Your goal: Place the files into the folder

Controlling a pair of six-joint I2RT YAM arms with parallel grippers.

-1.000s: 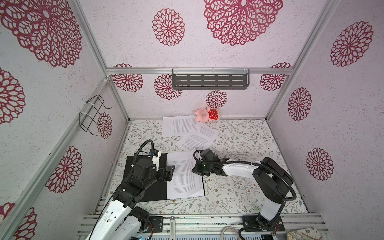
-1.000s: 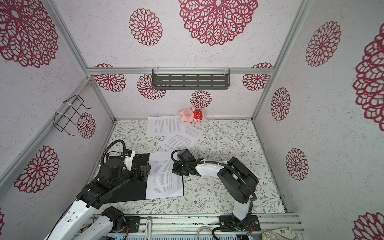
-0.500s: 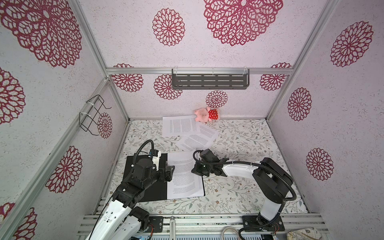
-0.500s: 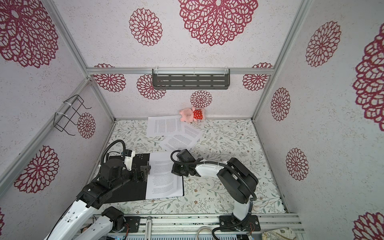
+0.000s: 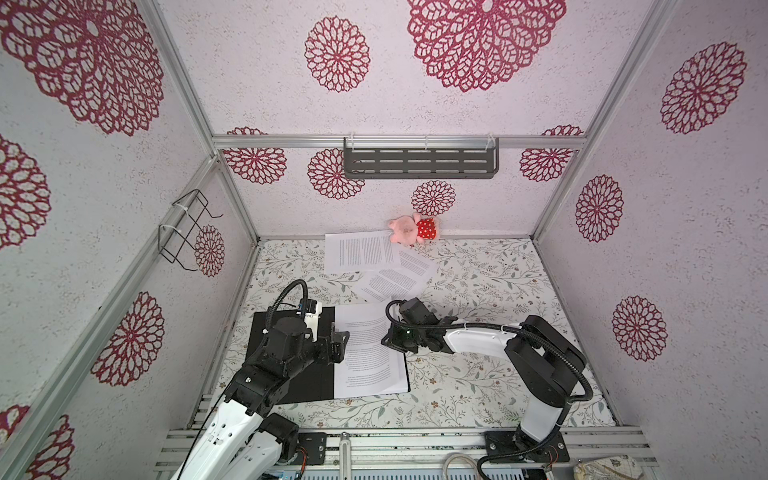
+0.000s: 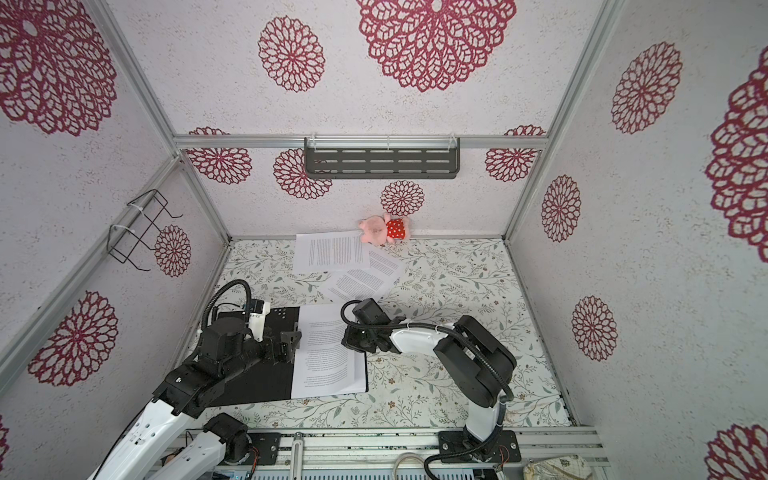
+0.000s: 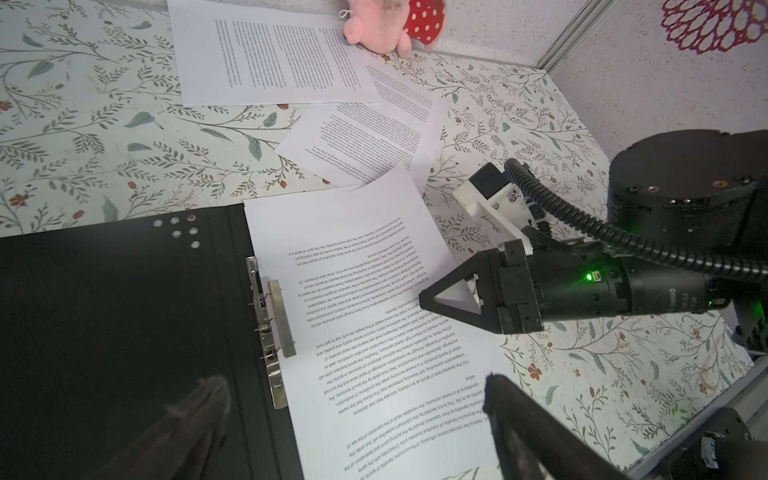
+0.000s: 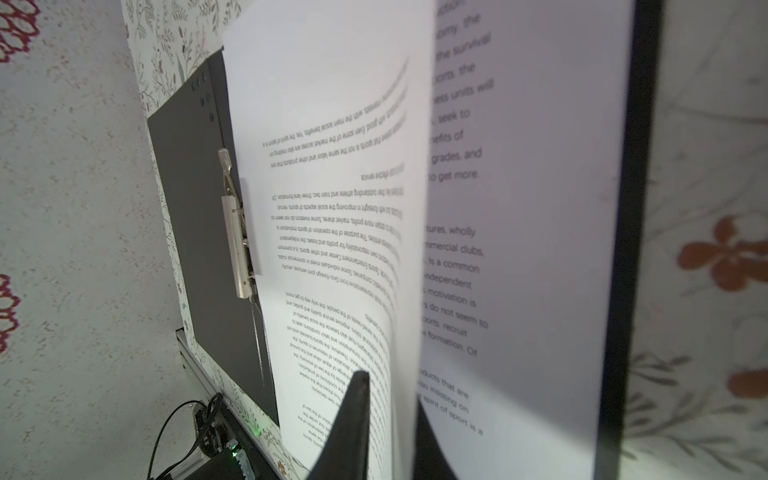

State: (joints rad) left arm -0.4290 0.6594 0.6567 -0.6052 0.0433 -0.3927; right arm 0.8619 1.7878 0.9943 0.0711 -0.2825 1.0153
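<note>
The folder lies open at the front left, black inside up, its spine clip at the paper's edge. A printed sheet rests on the folder's right half, its right edge lifted off a second sheet lying flat beneath. My right gripper is at that lifted edge, jaws slightly apart, with the edge running between them. My left gripper hovers open over the spine, holding nothing. More files lie loose at the back.
A pink plush pig lies against the back wall, touching the far sheet's corner. A grey shelf hangs on the back wall and a wire rack on the left wall. Patterned walls close in three sides.
My right gripper has opened slightly over the folder's sheet. The left arm, the folder and the loose sheets at the back stay where they were.
</note>
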